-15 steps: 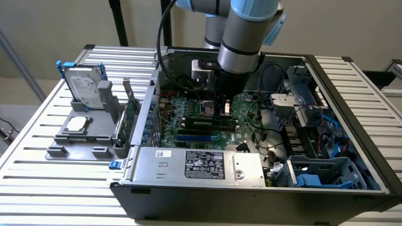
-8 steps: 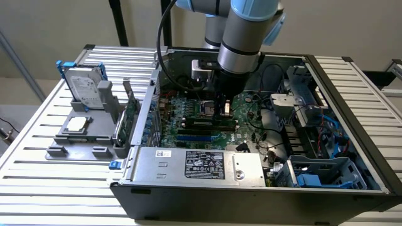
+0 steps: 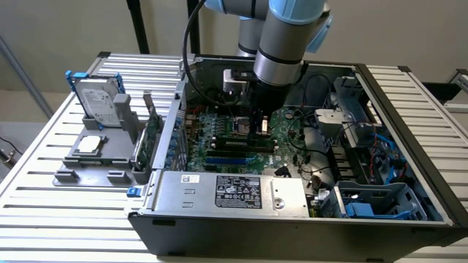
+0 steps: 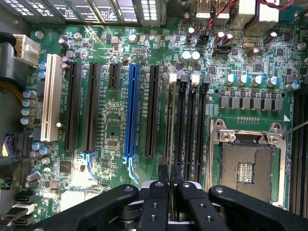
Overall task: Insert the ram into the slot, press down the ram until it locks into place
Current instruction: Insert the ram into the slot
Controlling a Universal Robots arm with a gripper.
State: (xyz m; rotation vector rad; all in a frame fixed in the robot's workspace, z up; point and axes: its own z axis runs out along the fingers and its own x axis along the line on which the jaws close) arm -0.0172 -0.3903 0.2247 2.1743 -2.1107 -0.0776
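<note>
The hand (image 4: 166, 179) is clenched on the ram's (image 4: 169, 120) top edge (thin, stiff, fragile), directly above the slot (image 4: 183, 125).

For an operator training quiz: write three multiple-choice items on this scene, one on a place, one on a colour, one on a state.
1. Where is the hand?
A. Outside the case
B. Inside the computer case, over the motherboard
C. Over the hard drive

2. What colour is the long slot standing between black ones?
A. Blue
B. Red
C. Yellow

3. How is the computer case?
A. Closed
B. Upside down
C. Open, board exposed

Answers:
1. B: the arm reaches down between the case walls.
2. A: the wrist view shows it blue.
3. C: the board lies uncovered.
</note>
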